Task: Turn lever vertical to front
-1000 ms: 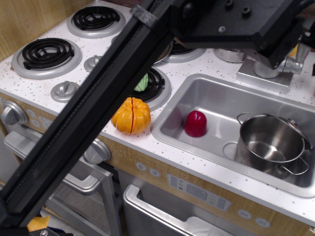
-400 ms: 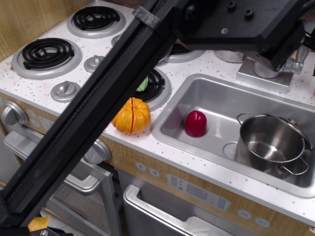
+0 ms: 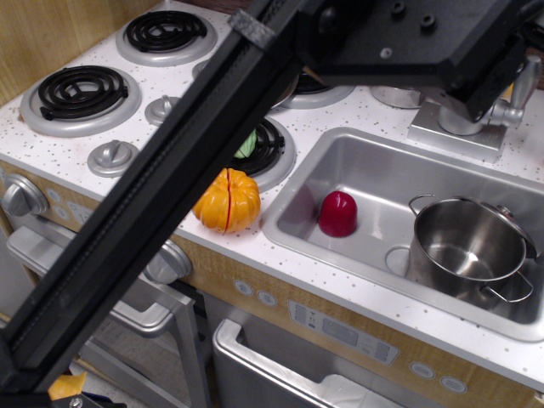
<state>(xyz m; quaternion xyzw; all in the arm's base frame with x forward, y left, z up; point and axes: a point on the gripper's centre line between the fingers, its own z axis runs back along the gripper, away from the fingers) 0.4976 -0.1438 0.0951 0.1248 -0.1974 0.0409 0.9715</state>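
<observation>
The lever (image 3: 520, 89) is a short silver rod jutting from the right side of the shiny tap column (image 3: 459, 121). The column stands on a square base (image 3: 450, 134) behind the sink. The lever points up and to the right. My black arm crosses the view from lower left to upper right. Its gripper (image 3: 514, 59) hangs right over the tap and lever. The black gripper body hides the fingers, so I cannot tell whether they are closed on the lever.
In the sink (image 3: 340, 246) are a steel pot (image 3: 467, 251) with loop handles and a red cup-like piece (image 3: 337, 212). An orange pumpkin toy (image 3: 226, 200) lies on the counter left of the sink. Coil burners (image 3: 81, 92) and round grey knobs (image 3: 110, 155) fill the left.
The gripper head has barely moved over the tap. The lever's visible end now stands more upright than a second ago.
</observation>
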